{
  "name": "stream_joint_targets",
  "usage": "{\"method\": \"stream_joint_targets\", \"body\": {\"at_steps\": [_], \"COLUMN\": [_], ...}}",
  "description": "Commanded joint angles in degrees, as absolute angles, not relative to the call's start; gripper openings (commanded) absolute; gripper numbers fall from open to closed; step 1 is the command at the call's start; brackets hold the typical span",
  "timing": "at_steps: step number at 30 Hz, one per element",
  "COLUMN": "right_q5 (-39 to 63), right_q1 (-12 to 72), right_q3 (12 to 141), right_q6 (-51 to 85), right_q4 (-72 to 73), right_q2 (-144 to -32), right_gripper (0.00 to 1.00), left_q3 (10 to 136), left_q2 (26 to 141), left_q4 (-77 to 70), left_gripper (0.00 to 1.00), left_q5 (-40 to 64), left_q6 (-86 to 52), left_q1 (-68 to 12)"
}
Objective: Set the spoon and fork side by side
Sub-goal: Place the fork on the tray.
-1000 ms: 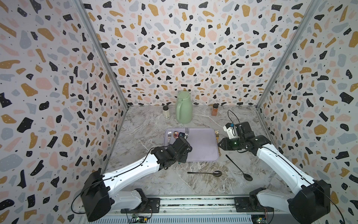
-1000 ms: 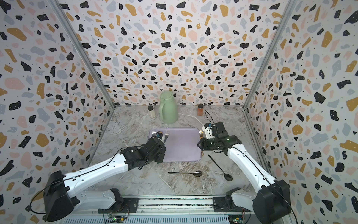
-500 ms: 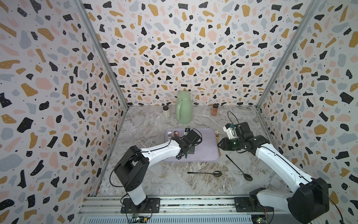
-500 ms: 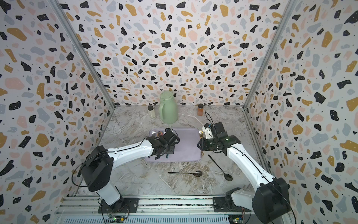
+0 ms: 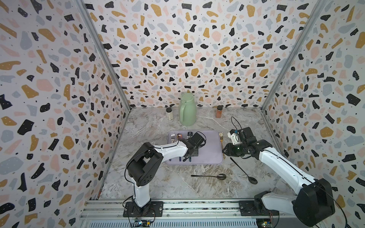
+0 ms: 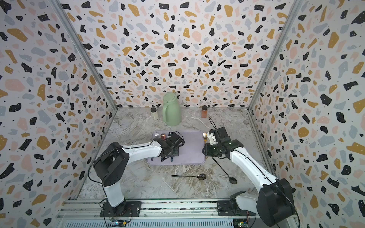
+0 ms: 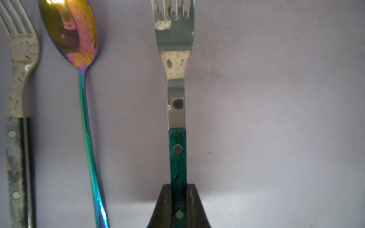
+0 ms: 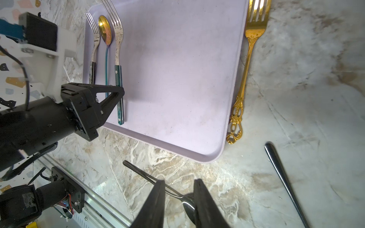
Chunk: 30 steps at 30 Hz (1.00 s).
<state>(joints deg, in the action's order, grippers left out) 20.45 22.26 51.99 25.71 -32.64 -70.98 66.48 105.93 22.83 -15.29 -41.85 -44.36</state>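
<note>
As the left gripper (image 7: 178, 188) pinched a teal-handled steel fork (image 7: 177, 118) around the middle of its handle, its black jaws pressed against either side of that handle and the tines pointed straight away from the wrist. The fork seemed to lie flat on the pale lavender plastic tray (image 8: 177, 79), though the close wrist view left it unclear whether it touched the tray or sat slightly raised.

Just beside the gripped fork, on the side away from the right arm, lay a slim rainbow-tinted metal spoon (image 7: 87, 126). It ran parallel to the fork, its bowl at the same end as the tines, and a clear strip of bare tray separated the two. Beyond the spoon, farther from the gripper, a second steel fork with a dark riveted handle (image 7: 16, 118) lay close alongside it.

The right gripper (image 8: 179, 182) hung above the marble tabletop (image 8: 296, 98), just off the tray's edge, its jaws parted by a narrow gap and holding nothing. Past that gap, on the table below, lay a black long-handled spoon (image 8: 150, 177). Another black spoon (image 8: 284, 181) lay off to one side of the gripper. An ornate gold fork (image 8: 246, 69) lay along the tray's outer edge, ahead of the fingertips. Well beyond both grippers, by the back wall, stood a sage-green lidded jug (image 5: 187, 110).
</note>
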Motion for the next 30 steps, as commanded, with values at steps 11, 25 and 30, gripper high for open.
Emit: {"method": "stream_joint_targets", "body": {"at_steps": [11, 25, 30], "right_q5": [15.13, 17.46, 16.51], "right_q1": [22.57, 22.49, 22.5], "right_q3": [52.41, 51.43, 51.35], "right_q6": [26.45, 27.68, 27.67], "right_q4": [-38.31, -40.23, -42.13], "right_q2": [-70.03, -67.26, -66.58], "right_gripper": [0.31, 0.34, 0.34], "left_q3": [68.41, 62.45, 55.02], "left_q2": [105.92, 85.93, 82.86], "left_q4": [23.89, 25.41, 19.84], "left_gripper": [0.32, 0.46, 0.51], "left_q5": [-14.19, -8.39, -3.87], "left_q6": [-43.23, -21.22, -8.04], "left_q1": [-44.03, -49.0, -55.65]}}
